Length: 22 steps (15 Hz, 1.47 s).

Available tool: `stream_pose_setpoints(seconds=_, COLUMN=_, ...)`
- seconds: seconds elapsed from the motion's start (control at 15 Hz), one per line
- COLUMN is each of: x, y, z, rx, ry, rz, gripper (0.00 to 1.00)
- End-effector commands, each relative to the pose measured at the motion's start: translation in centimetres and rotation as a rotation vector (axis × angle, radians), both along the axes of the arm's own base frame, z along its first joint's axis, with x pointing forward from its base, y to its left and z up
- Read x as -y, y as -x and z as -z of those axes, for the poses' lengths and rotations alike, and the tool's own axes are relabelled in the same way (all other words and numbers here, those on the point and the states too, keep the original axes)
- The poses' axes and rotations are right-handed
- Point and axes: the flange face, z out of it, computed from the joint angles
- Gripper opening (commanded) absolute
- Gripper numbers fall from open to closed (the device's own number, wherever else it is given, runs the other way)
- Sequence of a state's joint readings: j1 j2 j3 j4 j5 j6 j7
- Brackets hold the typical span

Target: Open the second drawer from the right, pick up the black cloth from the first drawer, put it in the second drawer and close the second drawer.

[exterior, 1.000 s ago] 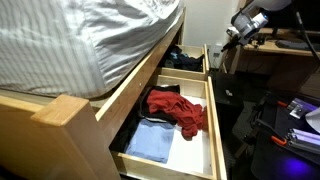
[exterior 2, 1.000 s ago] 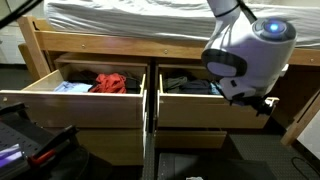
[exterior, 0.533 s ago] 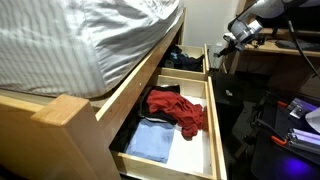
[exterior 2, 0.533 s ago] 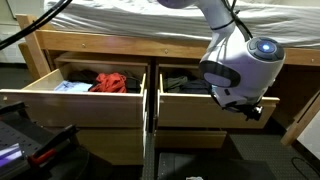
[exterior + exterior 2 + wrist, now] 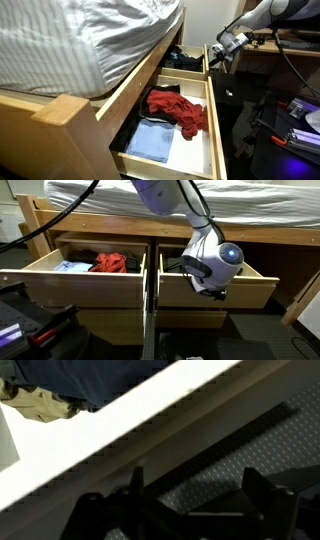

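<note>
fingers [image 5: 262, 500] apart, two drawers [image 5: 75, 290] open

we log the first drawer [image 5: 214, 120] as pale wood with a white bottom. red cloth [image 5: 178, 110] plain, light blue cloth [image 5: 152, 142] plain. bedding [image 5: 80, 40] grey-white with fine stripes. wrist view: dark blue fabric [image 5: 100, 375], khaki fabric [image 5: 40, 402], black gripper [image 5: 195, 498], floor [image 5: 250, 450] dark grey and studded.

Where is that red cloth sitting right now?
In both exterior views the red cloth lies in an open drawer under the bed, beside a light blue cloth.
</note>
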<state>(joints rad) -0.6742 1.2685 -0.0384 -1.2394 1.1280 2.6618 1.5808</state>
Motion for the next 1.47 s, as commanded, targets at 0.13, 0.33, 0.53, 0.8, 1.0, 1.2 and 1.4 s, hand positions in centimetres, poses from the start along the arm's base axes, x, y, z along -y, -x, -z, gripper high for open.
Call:
stream_pose_setpoints(seconds=0.13, x=0.1, y=-1.9, z=3.1, rx=0.217, ry=0.039, rz=-0.053, gripper=1.0)
stream_pose_setpoints(seconds=0.33, x=-0.3, y=-2.6, z=3.6, rx=0.321, ry=0.034, rz=-0.088, gripper=1.0)
stream_pose_setpoints(seconds=0.53, x=-1.2, y=-3.2, z=4.3, rx=0.404, ry=-0.054, rz=-0.185, gripper=1.0)
stream_pose_setpoints(seconds=0.8, x=-2.5, y=-4.0, z=4.4, rx=0.502, ry=-0.144, rz=-0.357, gripper=1.0)
stream_pose_setpoints(seconds=1.0, x=-4.5, y=-4.7, z=4.1, rx=0.522, ry=-0.178, rz=-0.424, gripper=1.0)
stream_pose_setpoints(seconds=1.2, x=-4.0, y=-4.6, z=4.2, rx=0.491, ry=-0.173, rz=-0.393, gripper=1.0)
stream_pose_setpoints(seconds=1.4, x=-4.0, y=-4.6, z=4.2, rx=0.486, ry=-0.171, rz=-0.395, gripper=1.0)
